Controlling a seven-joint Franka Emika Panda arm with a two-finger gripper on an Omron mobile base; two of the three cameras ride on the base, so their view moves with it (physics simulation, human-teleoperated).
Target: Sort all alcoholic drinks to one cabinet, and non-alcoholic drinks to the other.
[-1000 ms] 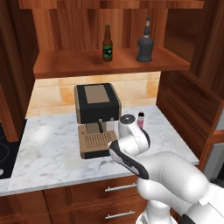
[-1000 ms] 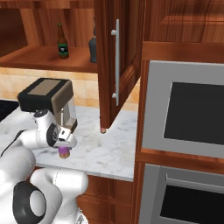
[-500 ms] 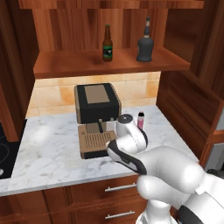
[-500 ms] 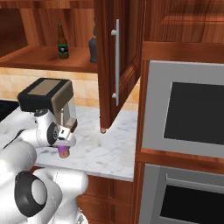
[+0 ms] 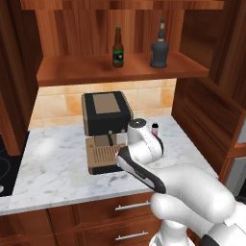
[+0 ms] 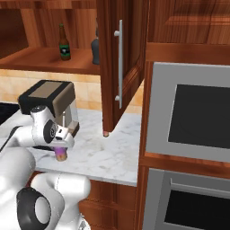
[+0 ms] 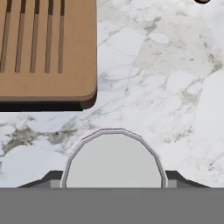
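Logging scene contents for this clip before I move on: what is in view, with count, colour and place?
beer bottle: one, brown, dark label, cabinet shelf, left of the grey bottle
grey bottle: one, dark, squat, same shelf
cabinet: one, reddish-brown wood, above the counter, door open
pink bottle: one, black cap, on the counter behind the arm
purple can: one, silver top, on the counter under the hand
coffee machine: one, dark with tan tray, counter
counter: white marble
oven: grey, right of the counter
drawers: wood, silver handles
hand: white, over the can, fingers either side of its top
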